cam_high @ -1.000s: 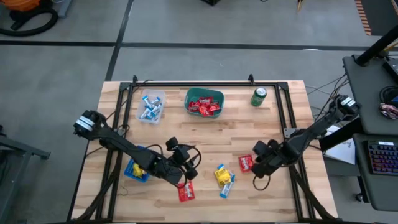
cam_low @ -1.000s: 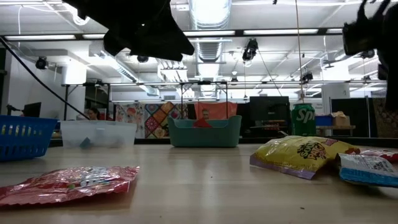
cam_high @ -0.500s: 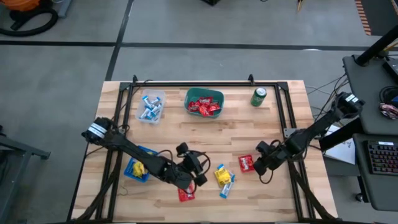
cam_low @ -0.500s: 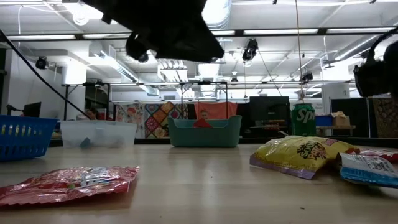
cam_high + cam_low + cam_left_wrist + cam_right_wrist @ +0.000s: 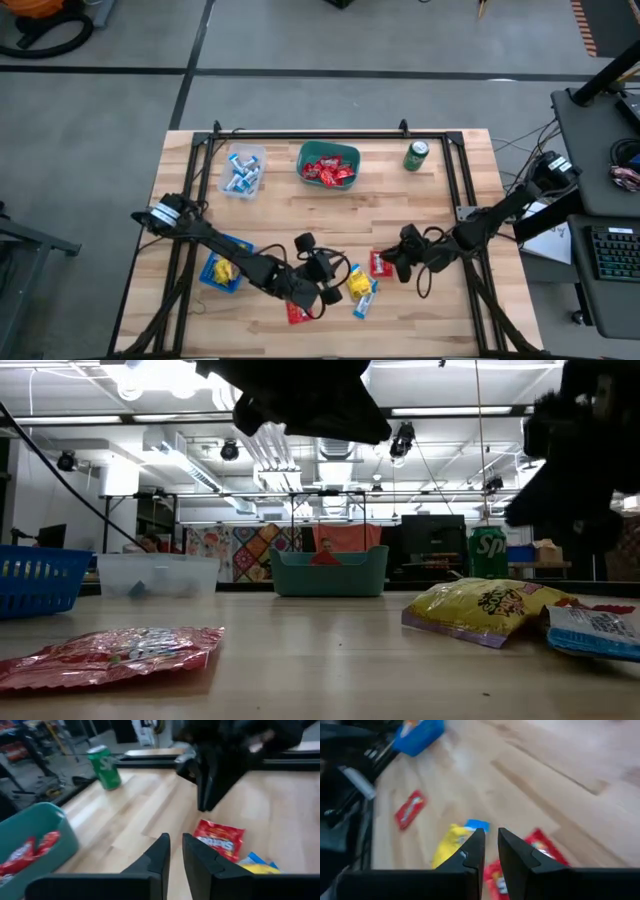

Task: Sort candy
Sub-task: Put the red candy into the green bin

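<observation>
- Sorted: red packets in the teal bin (image 5: 329, 165), blue-and-white wrappers in the clear tub (image 5: 243, 170), both by the worktop's far edge.
- Left gripper (image 5: 333, 284) and right gripper (image 5: 392, 266): fingers nearly closed, holding nothing.
- Remaining: loose candy (image 5: 360, 288) near the front edge.

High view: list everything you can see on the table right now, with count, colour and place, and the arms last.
clear bin: one, far left, holding blue-and-white candies
teal bin: one, far centre, holding red packets
green can: one, far right, upright
blue basket: one, near left, with yellow candy inside, partly under the left arm
loose red packets: two, one near centre-right, one at the near edge under the left arm
loose yellow packet: one, near centre
loose blue-and-white candies: two, one just nearer than the yellow packet, one partly under it
left gripper: fingers nearly together, empty, beside the yellow packet
right gripper: fingers nearly together, empty, above the centre-right red packet
</observation>
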`<action>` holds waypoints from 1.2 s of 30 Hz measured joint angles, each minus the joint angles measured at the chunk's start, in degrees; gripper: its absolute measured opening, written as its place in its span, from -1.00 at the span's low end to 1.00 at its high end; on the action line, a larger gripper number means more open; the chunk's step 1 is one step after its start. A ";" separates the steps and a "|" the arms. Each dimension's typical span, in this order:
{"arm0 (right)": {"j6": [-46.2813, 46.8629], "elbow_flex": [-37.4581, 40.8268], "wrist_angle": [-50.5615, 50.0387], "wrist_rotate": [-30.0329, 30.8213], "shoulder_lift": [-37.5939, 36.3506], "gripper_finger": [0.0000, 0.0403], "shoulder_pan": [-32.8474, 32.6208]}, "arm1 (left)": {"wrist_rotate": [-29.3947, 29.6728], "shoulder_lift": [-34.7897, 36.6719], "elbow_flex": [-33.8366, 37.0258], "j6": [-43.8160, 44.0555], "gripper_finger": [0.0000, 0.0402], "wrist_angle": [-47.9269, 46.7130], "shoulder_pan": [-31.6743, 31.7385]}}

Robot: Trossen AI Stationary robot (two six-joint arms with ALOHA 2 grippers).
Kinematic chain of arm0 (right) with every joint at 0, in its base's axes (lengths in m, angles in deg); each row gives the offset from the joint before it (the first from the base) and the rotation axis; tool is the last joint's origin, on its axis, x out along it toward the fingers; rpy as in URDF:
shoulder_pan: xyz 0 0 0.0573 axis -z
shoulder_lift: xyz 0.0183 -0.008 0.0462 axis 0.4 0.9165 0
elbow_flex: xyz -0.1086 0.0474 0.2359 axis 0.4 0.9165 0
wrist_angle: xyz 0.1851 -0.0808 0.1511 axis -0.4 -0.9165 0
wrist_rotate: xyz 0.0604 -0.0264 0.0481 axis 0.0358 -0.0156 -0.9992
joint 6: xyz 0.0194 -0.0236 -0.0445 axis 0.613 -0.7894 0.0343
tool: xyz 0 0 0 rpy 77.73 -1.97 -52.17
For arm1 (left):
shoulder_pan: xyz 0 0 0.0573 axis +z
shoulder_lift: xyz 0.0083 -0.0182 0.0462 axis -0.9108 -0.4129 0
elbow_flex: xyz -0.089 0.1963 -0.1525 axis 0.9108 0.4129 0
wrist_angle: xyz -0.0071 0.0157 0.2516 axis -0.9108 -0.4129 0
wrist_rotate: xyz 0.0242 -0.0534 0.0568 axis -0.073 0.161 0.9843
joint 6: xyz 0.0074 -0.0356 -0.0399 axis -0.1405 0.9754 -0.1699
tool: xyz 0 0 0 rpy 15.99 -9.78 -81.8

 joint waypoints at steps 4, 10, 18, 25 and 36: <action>-1.55 -2.59 -5.76 -7.19 -3.04 -0.76 0.80 | -6.87 -0.22 0.09 -0.08 -0.90 0.12 0.54; -3.08 -6.43 -20.38 -12.59 -6.87 -0.76 0.78 | -11.22 -5.96 -0.90 -0.42 -0.99 8.91 3.02; -5.55 -9.74 -28.24 -16.17 -7.40 -0.76 0.79 | -17.30 -15.83 -11.39 -3.41 -1.00 9.23 7.13; -2.64 -9.55 -29.35 -15.71 -7.37 -0.75 1.15 | -17.61 -20.67 -17.15 -4.27 -1.00 5.85 9.33; 7.95 -5.24 -35.36 -16.50 -7.37 -0.15 1.21 | -21.91 -22.99 -16.62 -2.84 -1.00 5.62 9.75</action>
